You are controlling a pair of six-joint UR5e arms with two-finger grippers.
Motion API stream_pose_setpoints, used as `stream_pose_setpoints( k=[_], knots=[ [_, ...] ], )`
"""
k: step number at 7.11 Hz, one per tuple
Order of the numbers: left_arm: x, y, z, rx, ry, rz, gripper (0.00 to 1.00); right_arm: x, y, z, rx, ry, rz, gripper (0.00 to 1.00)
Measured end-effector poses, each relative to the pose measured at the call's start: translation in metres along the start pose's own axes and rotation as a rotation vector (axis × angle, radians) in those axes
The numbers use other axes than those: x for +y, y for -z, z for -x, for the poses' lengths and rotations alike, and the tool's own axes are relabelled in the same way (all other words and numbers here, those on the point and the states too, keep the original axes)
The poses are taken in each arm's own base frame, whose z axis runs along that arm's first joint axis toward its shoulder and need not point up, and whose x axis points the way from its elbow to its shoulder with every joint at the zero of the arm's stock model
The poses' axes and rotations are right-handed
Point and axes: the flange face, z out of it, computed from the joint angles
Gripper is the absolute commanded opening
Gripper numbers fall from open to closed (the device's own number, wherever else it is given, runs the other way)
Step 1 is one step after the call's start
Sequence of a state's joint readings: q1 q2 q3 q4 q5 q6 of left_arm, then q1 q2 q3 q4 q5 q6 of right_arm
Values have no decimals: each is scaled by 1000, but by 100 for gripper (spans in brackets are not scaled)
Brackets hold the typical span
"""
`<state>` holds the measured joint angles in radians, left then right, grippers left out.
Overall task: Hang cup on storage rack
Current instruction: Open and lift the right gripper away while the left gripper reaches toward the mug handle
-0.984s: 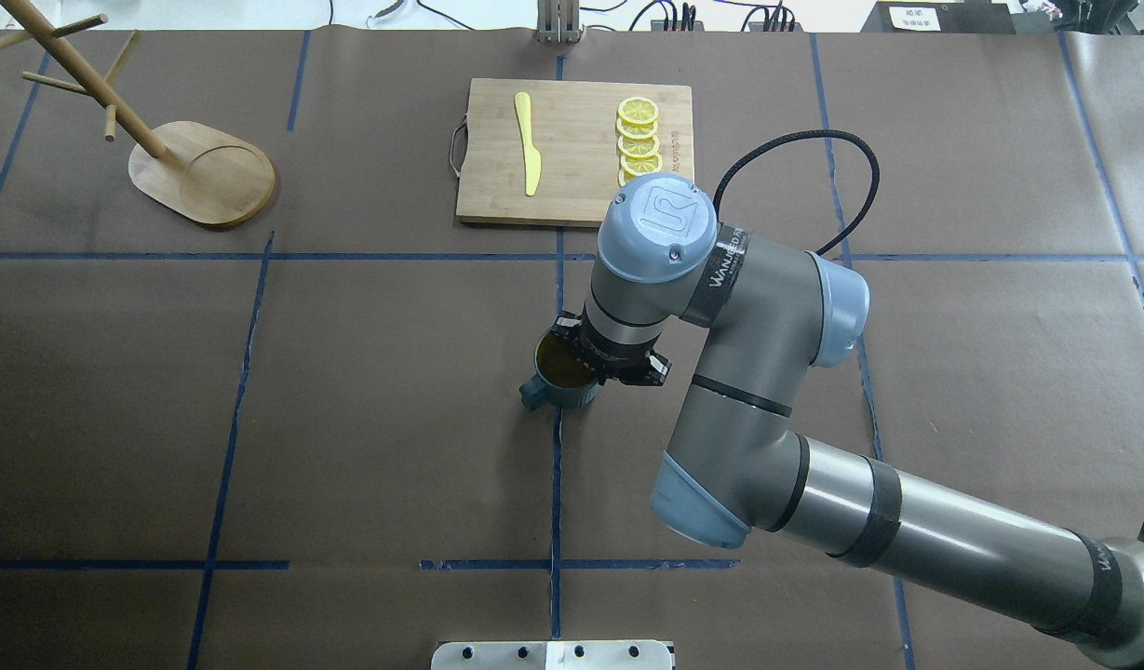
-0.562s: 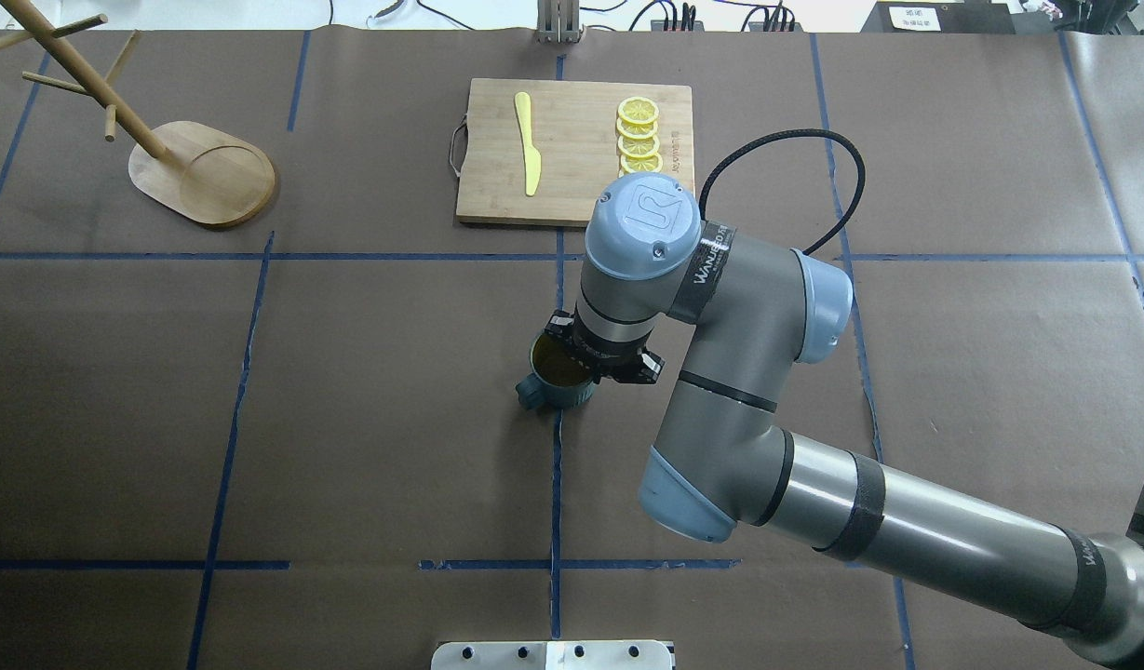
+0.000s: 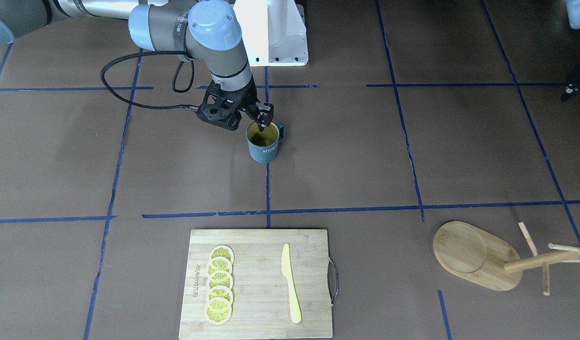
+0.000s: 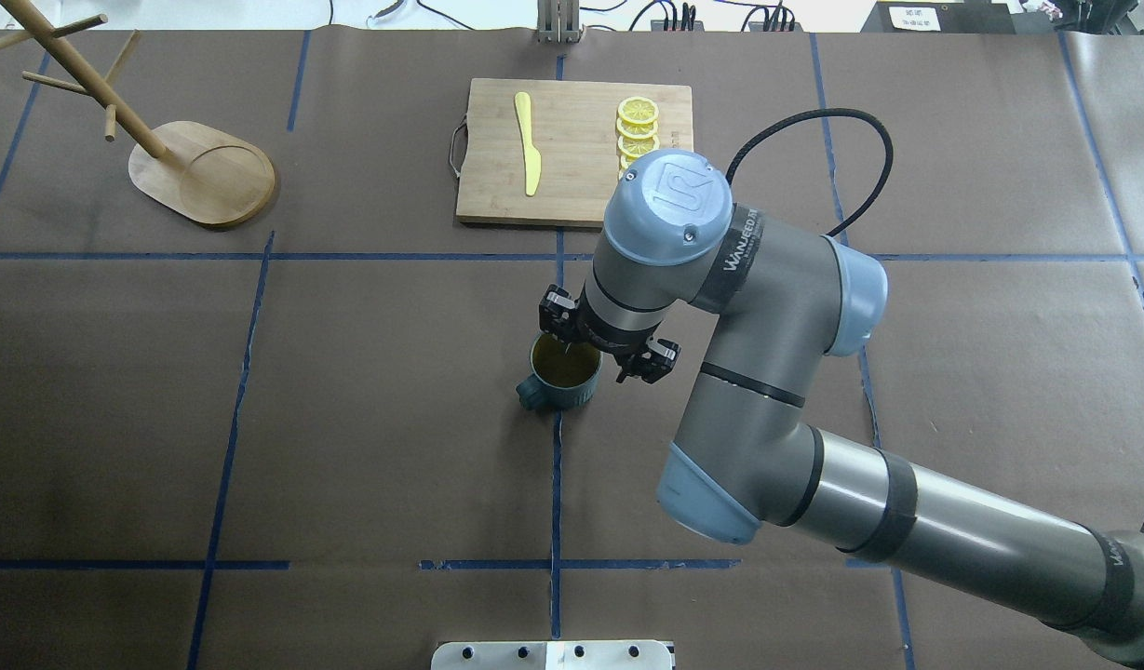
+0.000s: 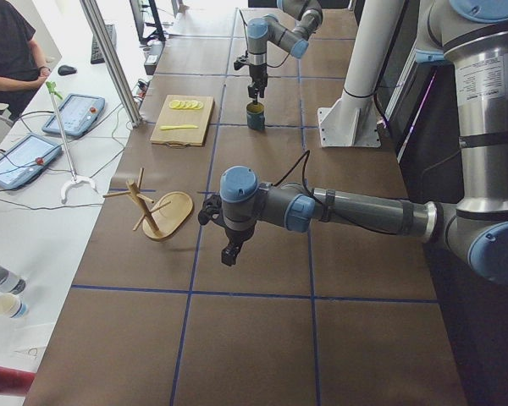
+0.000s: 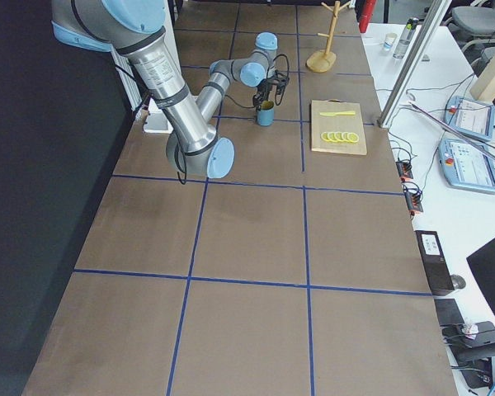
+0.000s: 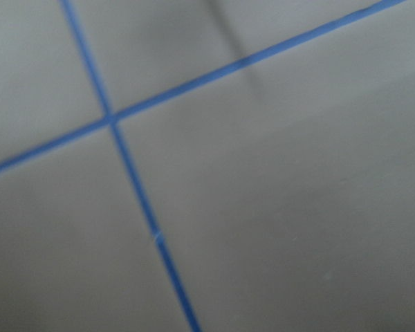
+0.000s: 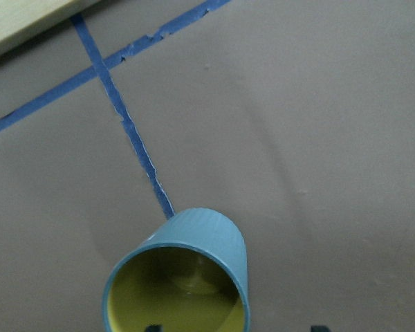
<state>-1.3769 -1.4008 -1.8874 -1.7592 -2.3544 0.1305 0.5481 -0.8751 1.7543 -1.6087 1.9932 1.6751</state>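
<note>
The teal cup stands upright on the table's middle, its yellow inside showing and its handle toward the left-hand side of the overhead view. It reads "HOME" in the front-facing view. My right gripper points down over its rim, open. In the right wrist view one fingertip is inside the cup and the other is outside its wall. The storage rack stands far off at the back left. My left gripper hangs over bare table; I cannot tell its state.
A bamboo cutting board with a yellow knife and several lemon slices lies behind the cup. A cable loops off the right wrist. A person stands beyond the table in the exterior left view.
The right arm swung slightly left, then back right and higher, with its wrist turned. The cup shifted a little left early on and has stayed there since.
</note>
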Motion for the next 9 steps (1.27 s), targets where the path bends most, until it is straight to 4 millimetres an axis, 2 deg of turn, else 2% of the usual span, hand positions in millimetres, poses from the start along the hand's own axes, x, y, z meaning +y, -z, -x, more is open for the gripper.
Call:
stream_pose_setpoints(
  k=[1,2,3,4,6,7,9],
  knots=[
    [-24,4,-30,13,-63,-39,100,-12,21,-19,-25,-9,0,99],
    [-55,7,-69,37,-104,-69,100,-29,41,-42,-40,-26,8,99],
    [-89,6,-117,75,-148,-91,100,-45,58,-62,-51,-41,16,99],
    [-123,3,-169,121,-187,-108,100,-60,71,-76,-57,-50,20,99],
    [-180,-17,-291,236,-295,-113,100,-85,84,-96,-57,-58,22,99],
    [-195,-27,-344,246,-351,-131,100,-95,87,-104,-54,-62,18,99],
    [-210,-54,-435,223,-396,-172,100,-107,89,-115,-47,-74,8,99]
  ],
)
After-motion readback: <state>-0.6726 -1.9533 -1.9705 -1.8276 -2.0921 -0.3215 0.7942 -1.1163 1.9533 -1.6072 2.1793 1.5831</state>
